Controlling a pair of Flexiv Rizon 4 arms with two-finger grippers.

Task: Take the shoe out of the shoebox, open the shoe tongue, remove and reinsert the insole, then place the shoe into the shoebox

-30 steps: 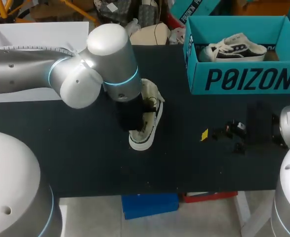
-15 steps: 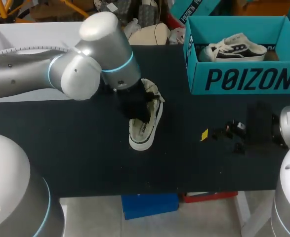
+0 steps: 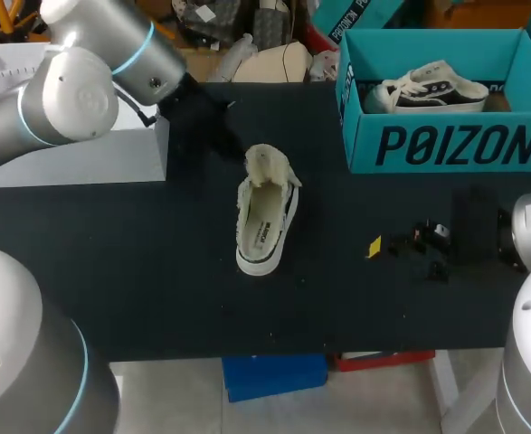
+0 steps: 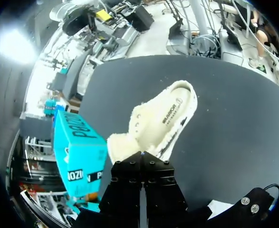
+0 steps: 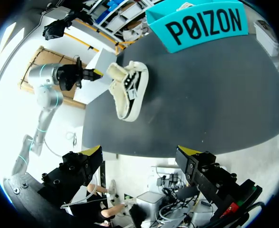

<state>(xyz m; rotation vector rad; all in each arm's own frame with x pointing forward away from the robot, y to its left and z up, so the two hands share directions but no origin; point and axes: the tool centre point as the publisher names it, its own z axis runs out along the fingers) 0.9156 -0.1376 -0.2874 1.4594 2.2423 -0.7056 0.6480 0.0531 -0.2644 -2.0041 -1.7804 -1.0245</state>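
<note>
The black worktop [image 3: 138, 280] fills the head view. The left arm [image 3: 75, 86] comes in over its rear left corner, above a white box [image 3: 84, 163] lying there. The teal shoebox [image 3: 446, 145] stands open at the rear right, with a second shoe [image 3: 432, 89] lying inside it.

The shoe [image 3: 265, 221] is out of the shoebox. It sits upright on its sole near the middle of the worktop, well apart from the box, and nothing holds it. Its tongue [image 3: 267, 163] is pulled open and folded away at the far end. The pale insole [image 3: 260, 226] shows in the open top and lies flat inside.

The left tool [image 4: 140, 156] hangs over the worktop just beside the tongue end of the shoe. Its fingers are pressed together with nothing between them. In its wrist view the shoe stretches away ahead of the tips.

The right tool [image 5: 140, 153] hangs well above the worktop at its right side, well apart from the shoe. Its fingers [image 5: 92, 152] are spread wide and hold nothing.
</note>
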